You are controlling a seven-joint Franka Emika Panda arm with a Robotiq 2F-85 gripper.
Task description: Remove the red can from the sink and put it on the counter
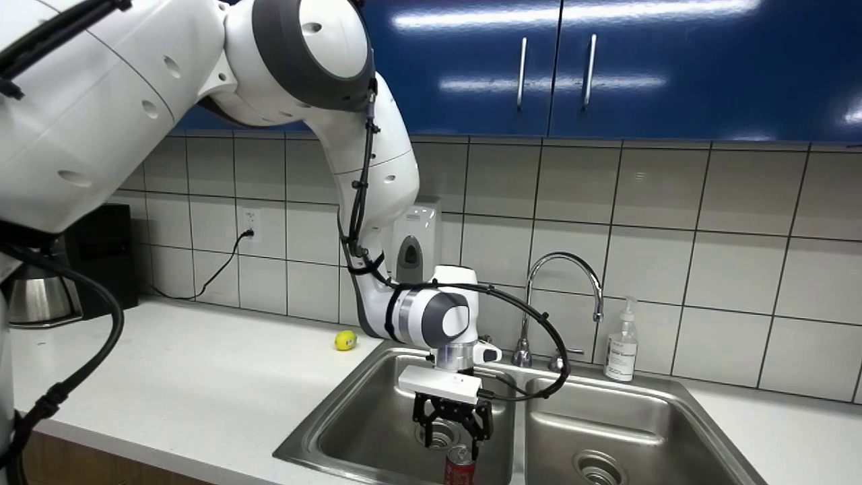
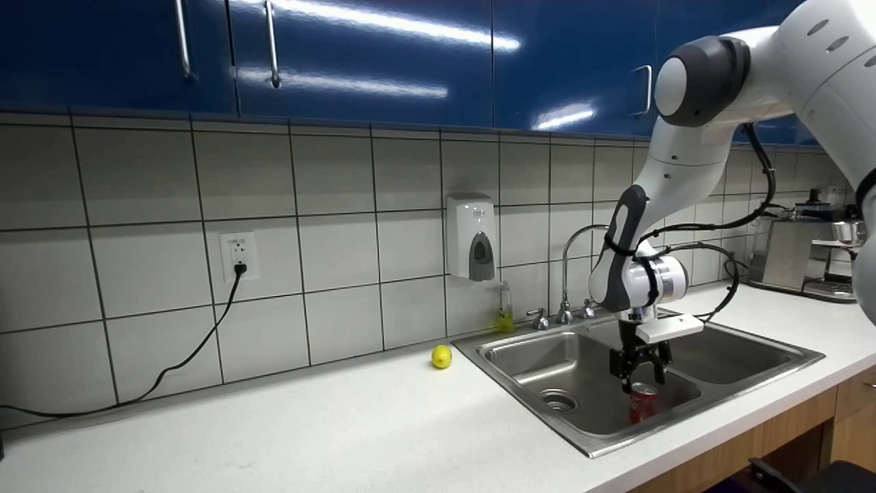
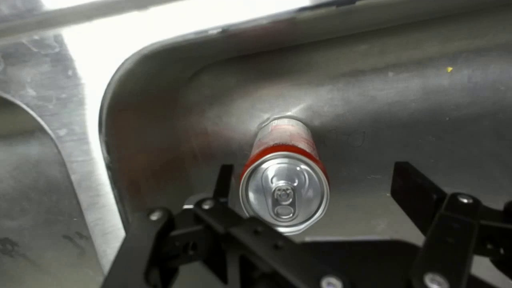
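Note:
The red can (image 1: 459, 470) stands upright in the sink (image 1: 331, 405), near the front wall and the divider; it also shows in an exterior view (image 2: 642, 407). In the wrist view, the can's silver top (image 3: 285, 192) faces the camera. My gripper (image 1: 452, 447) is open, pointing down, its fingertips about level with the can's top; it also shows in an exterior view (image 2: 643, 385). In the wrist view, the can shows between the open fingers (image 3: 313, 173), closer to the left finger, with a wide gap on the right. The white counter (image 1: 202, 384) also shows in an exterior view (image 2: 342, 431).
A small yellow object (image 1: 345, 340) lies on the counter beside the sink, also in an exterior view (image 2: 441, 357). The chrome faucet (image 1: 528, 303) rises behind the basins. A soap bottle (image 1: 621, 351) stands at the sink's back. A dispenser (image 2: 471, 236) hangs on the wall.

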